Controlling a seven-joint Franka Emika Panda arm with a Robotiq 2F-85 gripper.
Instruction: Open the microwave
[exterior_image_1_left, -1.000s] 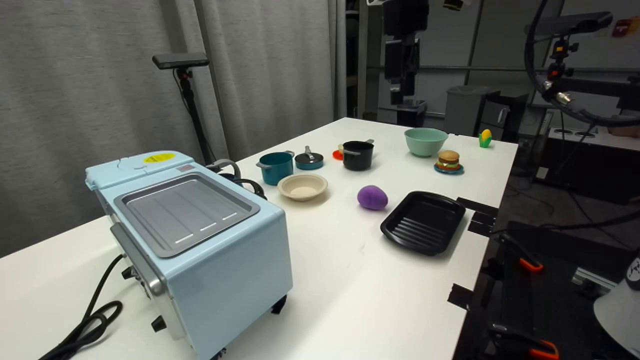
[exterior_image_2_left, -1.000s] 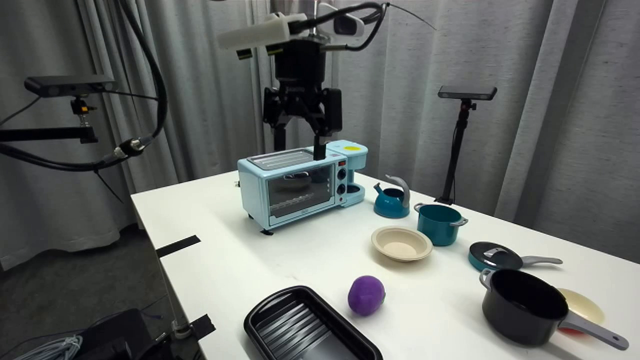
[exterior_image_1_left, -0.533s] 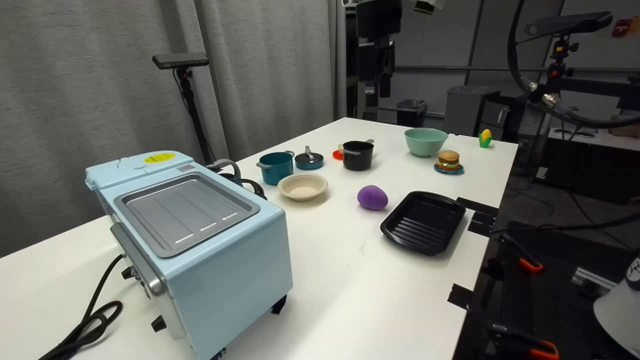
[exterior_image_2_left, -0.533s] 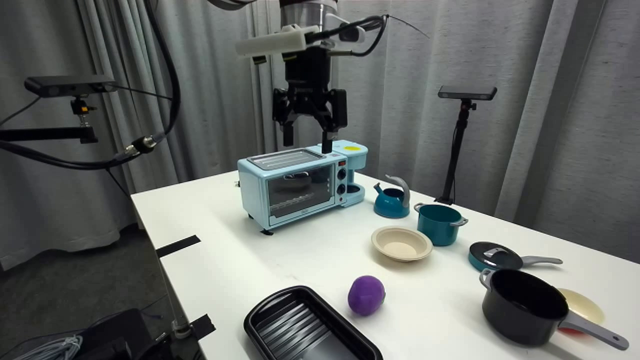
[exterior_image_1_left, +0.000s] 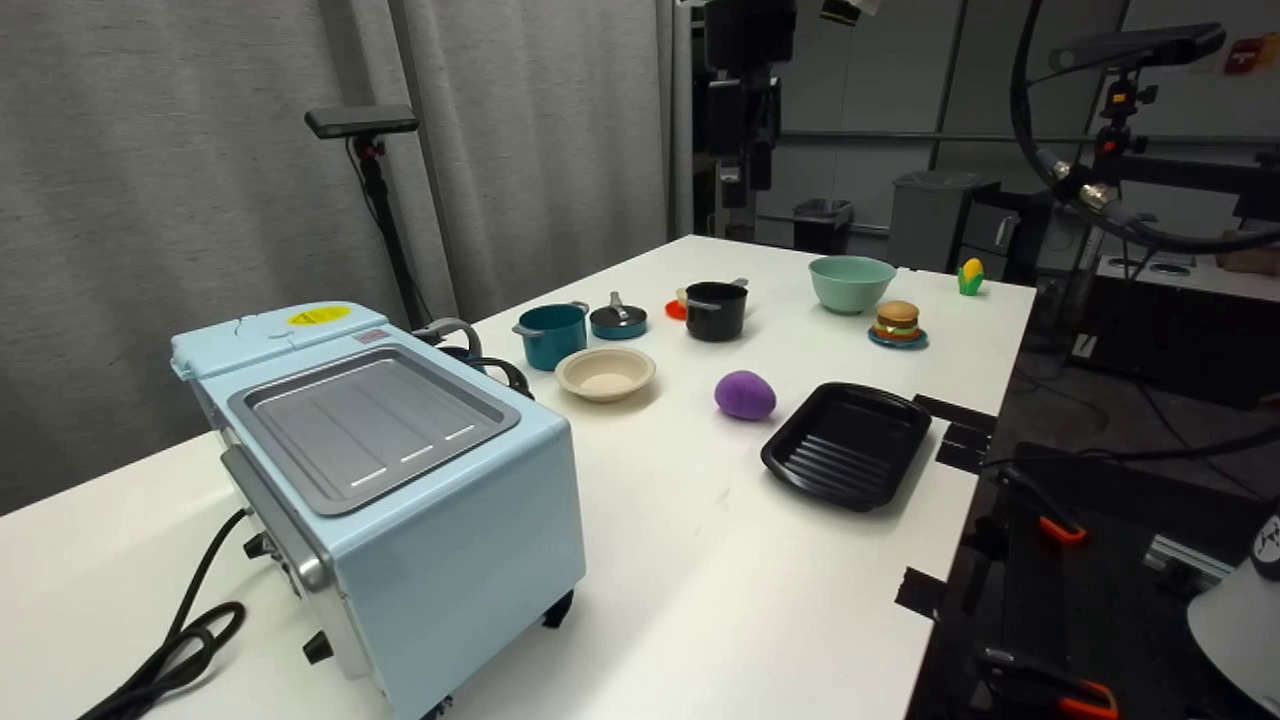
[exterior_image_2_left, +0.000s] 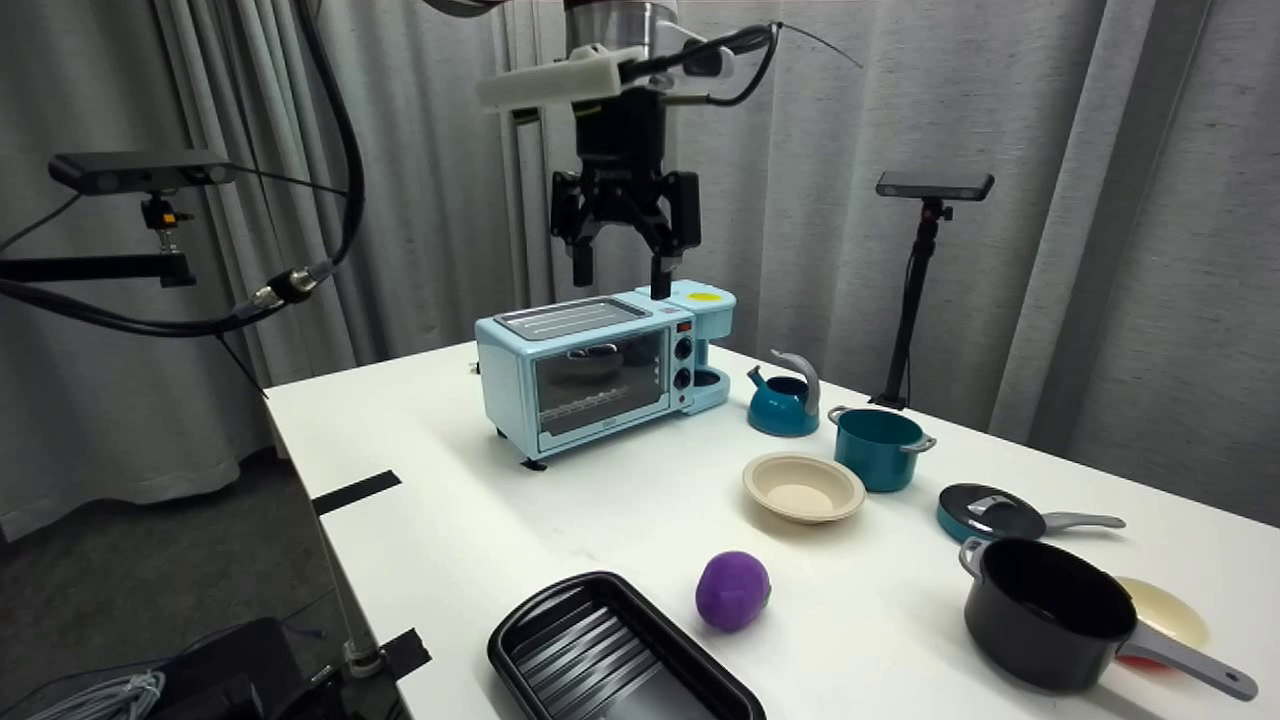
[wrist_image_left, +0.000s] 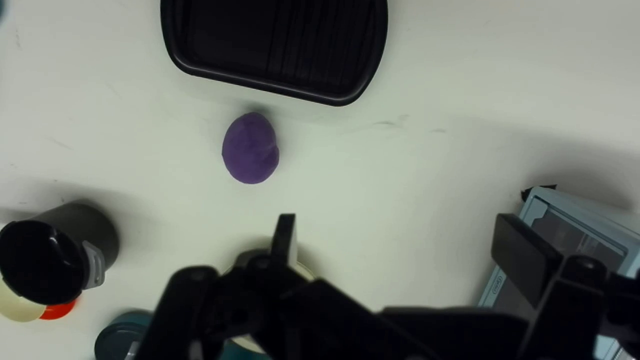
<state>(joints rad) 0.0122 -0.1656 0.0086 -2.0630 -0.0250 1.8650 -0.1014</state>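
The microwave looks smooth and a bit shiny, like painted metal. Its window looks like dark, glossy glass. The grey tray on top looks like dull metal. The black pan looks smooth and shiny. The bowl looks like matt paper. The curtain is rough cloth. The worktop is smooth, with faint marks.

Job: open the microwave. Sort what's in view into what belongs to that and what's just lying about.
Belongs to the job:
microwave, not yet open
gripper, open, holding nothing

Just lying about:
black tray
purple rounded thing
beige bowl
teal kettle
teal pot
lidded teal pan
black pot
green bowl
burger
corn
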